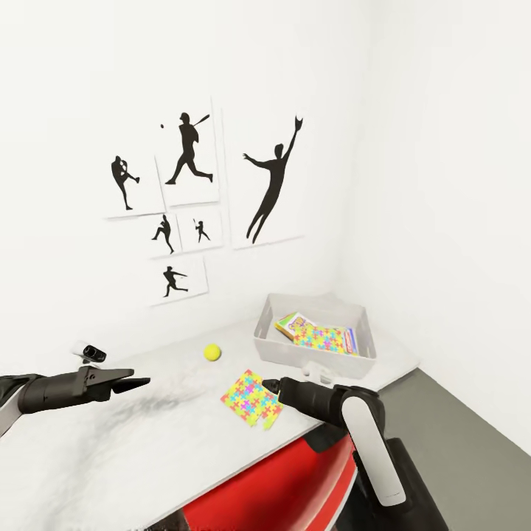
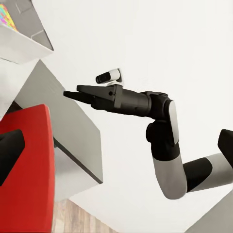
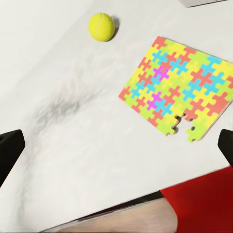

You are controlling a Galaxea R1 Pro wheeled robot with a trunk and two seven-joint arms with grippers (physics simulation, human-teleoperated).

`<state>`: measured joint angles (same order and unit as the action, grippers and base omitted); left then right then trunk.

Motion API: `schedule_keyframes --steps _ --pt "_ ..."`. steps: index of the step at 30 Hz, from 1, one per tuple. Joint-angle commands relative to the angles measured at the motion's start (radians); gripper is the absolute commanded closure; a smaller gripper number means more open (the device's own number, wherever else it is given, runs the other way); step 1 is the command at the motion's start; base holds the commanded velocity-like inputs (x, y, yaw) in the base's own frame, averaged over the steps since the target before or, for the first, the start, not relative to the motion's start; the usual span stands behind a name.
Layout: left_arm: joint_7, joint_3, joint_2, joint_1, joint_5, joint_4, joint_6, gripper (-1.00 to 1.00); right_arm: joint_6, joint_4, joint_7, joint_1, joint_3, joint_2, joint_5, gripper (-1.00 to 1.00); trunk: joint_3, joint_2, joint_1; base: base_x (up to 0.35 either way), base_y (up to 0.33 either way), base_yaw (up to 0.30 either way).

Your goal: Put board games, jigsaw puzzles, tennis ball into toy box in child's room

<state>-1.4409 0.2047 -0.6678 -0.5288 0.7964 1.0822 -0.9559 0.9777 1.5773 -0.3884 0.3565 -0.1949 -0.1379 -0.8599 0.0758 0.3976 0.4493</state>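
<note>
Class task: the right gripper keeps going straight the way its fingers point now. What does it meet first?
Most likely the bare table top, between the tennis ball and the jigsaw puzzle. The right gripper looks open; depth is uncertain.

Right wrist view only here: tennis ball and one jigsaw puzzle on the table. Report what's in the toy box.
Observer: The toy box holds the other jigsaw puzzle, lying on a board game with a yellow-green cover.
Operator: Give me the left gripper's state.
Observer: The left gripper is open and empty, above the table, left of the tennis ball.
Operator: Place the box for me.
Observer: It stands by the wall corner, beyond the loose jigsaw puzzle and your right gripper.
</note>
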Motion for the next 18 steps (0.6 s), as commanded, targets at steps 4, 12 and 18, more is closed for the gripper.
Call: schedule_keyframes --steps 4,12,18 --pt "-0.003 0.004 -0.001 -0.002 0.004 -0.001 -0.011 -1.0 0.002 0.002 -0.01 0.001 0.0 0.0 -0.01 -1.0 0.002 0.002 0.001 0.0 0.0 0.287" --pt "-0.003 0.004 -0.001 -0.002 0.004 -0.001 -0.011 -1.0 0.003 0.002 -0.01 0.001 0.0 0.0 -0.01 -1.0 0.002 0.002 0.001 0.001 0.0 0.289" --pt "-0.003 0.004 -0.001 -0.002 0.004 -0.001 -0.012 -1.0 0.003 0.002 -0.01 0.001 0.0 0.0 -0.01 -1.0 0.002 0.002 0.001 0.057 0.017 0.124"
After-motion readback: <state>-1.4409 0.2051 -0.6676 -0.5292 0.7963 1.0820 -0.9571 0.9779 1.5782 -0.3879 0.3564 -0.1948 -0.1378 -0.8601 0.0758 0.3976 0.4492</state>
